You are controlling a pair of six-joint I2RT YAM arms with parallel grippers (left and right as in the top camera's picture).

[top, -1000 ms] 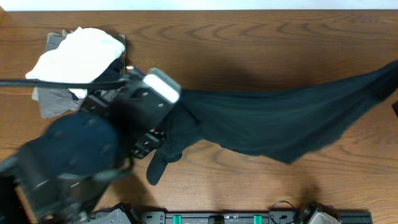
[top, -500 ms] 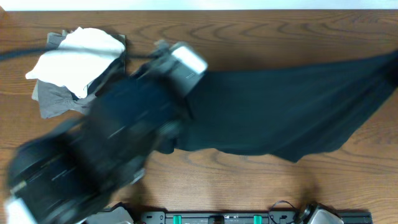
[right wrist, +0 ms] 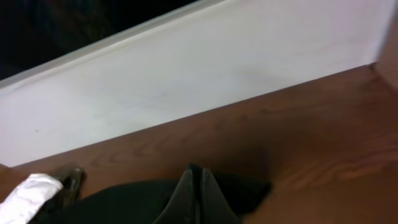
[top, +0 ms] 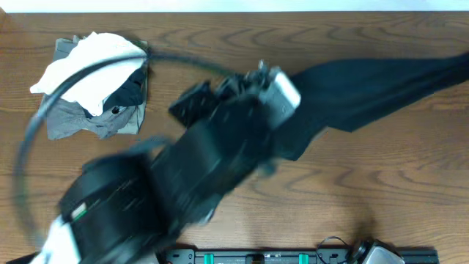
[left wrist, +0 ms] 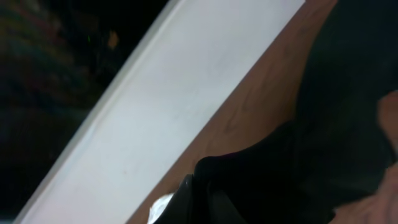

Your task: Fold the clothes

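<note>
A dark garment [top: 381,92] stretches across the wooden table from centre to the right edge. My left arm sweeps over the middle of the table, blurred; its gripper [top: 282,110] is shut on the garment's left end. In the left wrist view the fingers [left wrist: 202,199] pinch dark cloth [left wrist: 348,124]. My right gripper is beyond the overhead view's right edge. In the right wrist view its fingers [right wrist: 198,190] are closed on the dark cloth [right wrist: 124,205].
A pile of folded clothes [top: 95,81], white on top of grey and dark pieces, sits at the back left. A white wall edge [right wrist: 186,81] runs behind the table. A black rail [top: 293,257] lies along the front edge.
My left arm has swung to the right with the garment's left end. The cloth has bunched toward the right and narrowed.
</note>
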